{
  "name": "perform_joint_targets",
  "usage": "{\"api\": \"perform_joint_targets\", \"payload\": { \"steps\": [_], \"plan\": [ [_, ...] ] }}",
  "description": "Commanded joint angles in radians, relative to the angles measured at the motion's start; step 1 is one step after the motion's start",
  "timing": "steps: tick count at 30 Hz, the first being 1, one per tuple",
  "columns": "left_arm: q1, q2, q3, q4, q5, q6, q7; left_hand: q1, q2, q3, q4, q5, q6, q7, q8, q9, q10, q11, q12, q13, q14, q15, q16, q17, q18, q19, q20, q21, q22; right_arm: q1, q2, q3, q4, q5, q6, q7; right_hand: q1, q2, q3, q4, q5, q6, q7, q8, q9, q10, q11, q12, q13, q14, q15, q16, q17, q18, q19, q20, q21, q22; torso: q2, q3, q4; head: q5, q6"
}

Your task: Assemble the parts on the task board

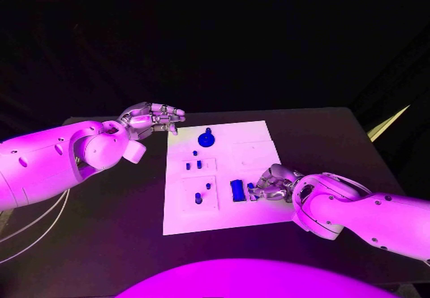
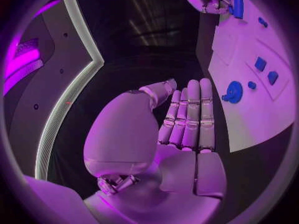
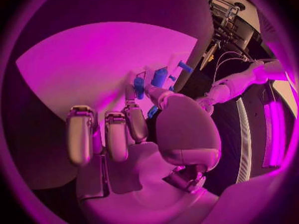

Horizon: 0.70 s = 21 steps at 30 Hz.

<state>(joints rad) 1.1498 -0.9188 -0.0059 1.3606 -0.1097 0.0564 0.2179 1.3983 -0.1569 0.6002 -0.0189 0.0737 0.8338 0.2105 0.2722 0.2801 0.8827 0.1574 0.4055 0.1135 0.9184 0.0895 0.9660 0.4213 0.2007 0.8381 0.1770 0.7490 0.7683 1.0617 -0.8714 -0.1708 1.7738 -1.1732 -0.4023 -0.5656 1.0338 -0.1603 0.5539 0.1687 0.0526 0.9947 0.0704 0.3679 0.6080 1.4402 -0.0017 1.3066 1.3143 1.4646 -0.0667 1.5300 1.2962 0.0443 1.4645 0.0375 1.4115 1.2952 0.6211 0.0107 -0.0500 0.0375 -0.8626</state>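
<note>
On task board [image 1: 224, 217] near edge: right hand [image 1: 271, 184] fingers touching blue part [image 1: 237, 190], grip uncertain, could topple it; left hand [image 1: 152, 118] open, empty

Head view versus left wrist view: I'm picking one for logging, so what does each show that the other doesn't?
The head view alone shows the whole task board outline and the left hand from outside, off the board's far left corner. The left wrist view alone shows that hand's palm, fingers straight, holding nothing. Both show the blue gear and the right hand at a blue block.
</note>
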Motion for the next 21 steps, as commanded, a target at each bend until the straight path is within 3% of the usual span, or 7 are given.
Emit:
{"api": "perform_joint_targets", "payload": {
  "steps": [1,14,19,21],
  "plan": [
    [0.000,0.001,0.001,0.002,0.001,0.005,-0.001,-0.017,0.000,-0.026,0.020,0.024,-0.014,0.020,-0.023,0.009,-0.009,0.009,-0.009,-0.012,0.004,0.001,-0.002,-0.010,-0.017,0.008,0.004,-0.012,-0.013,-0.002,0.001,0.000,0.005,-0.003,0.001,0.005,-0.042,-0.009,0.022,0.020,0.018,0.025,-0.006,0.033,0.009,0.023,-0.009,-0.001,0.105,0.095,-0.008,0.012,0.222,-0.019,0.078,-0.007,0.019,0.242,0.000,0.0002,-0.0006,0.000,-0.001],
    [0.000,0.001,0.001,-0.001,0.000,0.006,-0.002,-0.019,0.000,-0.026,0.022,0.024,-0.014,0.020,-0.023,0.009,-0.009,0.009,-0.009,-0.012,0.004,0.001,-0.002,-0.010,-0.018,0.008,0.004,-0.013,-0.013,-0.002,-0.011,0.000,0.021,-0.018,-0.004,0.012,-0.092,-0.030,0.003,0.043,0.018,0.027,-0.007,0.035,0.008,0.024,-0.009,0.000,0.106,0.095,-0.008,0.013,0.224,-0.019,0.079,-0.007,0.020,0.242,0.000,0.0006,-0.0004,0.002,-0.006],
    [0.000,0.001,0.000,-0.001,0.000,0.005,-0.002,-0.019,0.000,-0.026,0.022,0.024,-0.014,0.020,-0.023,0.009,-0.009,0.009,-0.009,-0.012,0.004,0.001,-0.002,-0.010,-0.018,0.008,0.004,-0.013,-0.013,-0.002,-0.020,0.000,0.021,-0.022,-0.003,0.012,-0.093,-0.031,0.003,0.043,0.018,0.027,-0.007,0.035,0.008,0.024,-0.009,-0.001,0.106,0.095,-0.008,0.013,0.223,-0.019,0.078,-0.007,0.018,0.242,0.000,0.0003,-0.0006,0.002,-0.007],
    [0.000,0.001,0.000,-0.001,0.000,0.005,-0.002,-0.019,0.000,-0.026,0.022,0.024,-0.014,0.020,-0.023,0.009,-0.009,0.009,-0.009,-0.012,0.004,0.001,-0.002,-0.010,-0.018,0.008,0.004,-0.013,-0.013,-0.002,-0.024,0.000,0.020,-0.024,0.001,0.013,-0.072,-0.034,0.011,0.024,0.020,0.025,-0.008,0.036,0.009,0.025,-0.010,0.000,0.106,0.095,-0.009,0.012,0.222,-0.019,0.079,-0.007,0.019,0.242,0.000,0.0003,-0.0004,0.002,-0.007]
  ]
}}
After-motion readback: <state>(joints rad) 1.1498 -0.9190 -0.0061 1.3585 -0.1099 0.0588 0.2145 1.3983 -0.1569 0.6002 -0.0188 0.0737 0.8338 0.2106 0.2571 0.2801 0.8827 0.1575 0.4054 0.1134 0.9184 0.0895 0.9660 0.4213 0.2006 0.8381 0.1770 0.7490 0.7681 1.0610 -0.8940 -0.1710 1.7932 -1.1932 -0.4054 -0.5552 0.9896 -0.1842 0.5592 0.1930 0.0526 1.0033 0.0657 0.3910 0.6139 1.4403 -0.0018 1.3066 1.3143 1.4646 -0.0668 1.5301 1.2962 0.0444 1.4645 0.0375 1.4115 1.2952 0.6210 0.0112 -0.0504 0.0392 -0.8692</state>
